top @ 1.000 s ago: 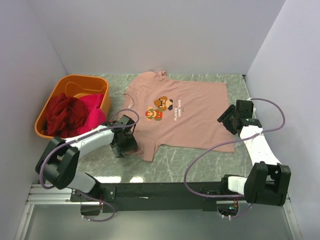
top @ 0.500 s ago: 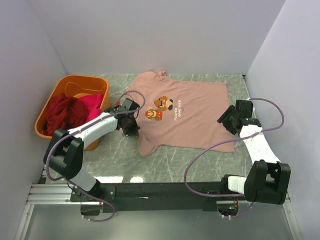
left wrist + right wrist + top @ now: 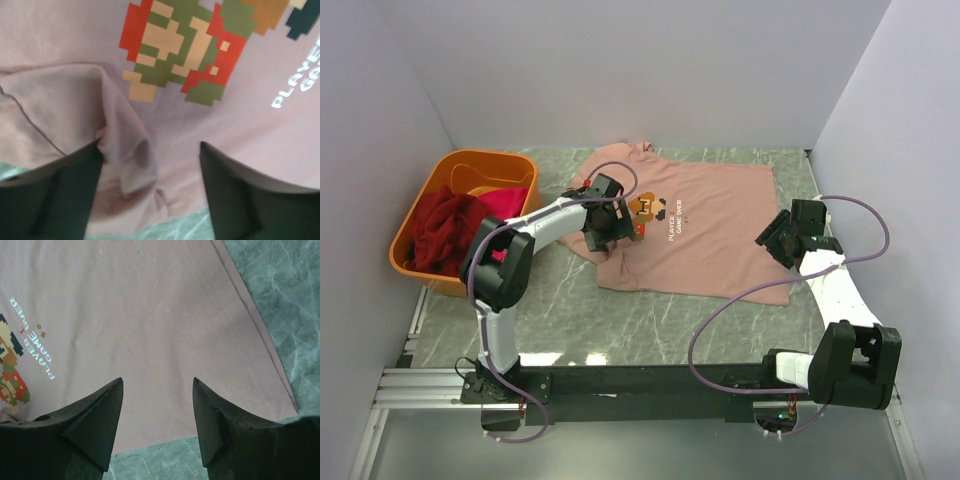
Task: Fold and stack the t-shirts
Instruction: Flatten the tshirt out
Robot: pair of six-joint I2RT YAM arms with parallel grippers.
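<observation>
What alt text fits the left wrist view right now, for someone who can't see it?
The open left claw hangs over a dusty pink t-shirt, a folded-over flap of cloth bunched against one finger. A red, green and tan pixel-art figure print sits at the top; green marble table shows at the bottom edge.
</observation>
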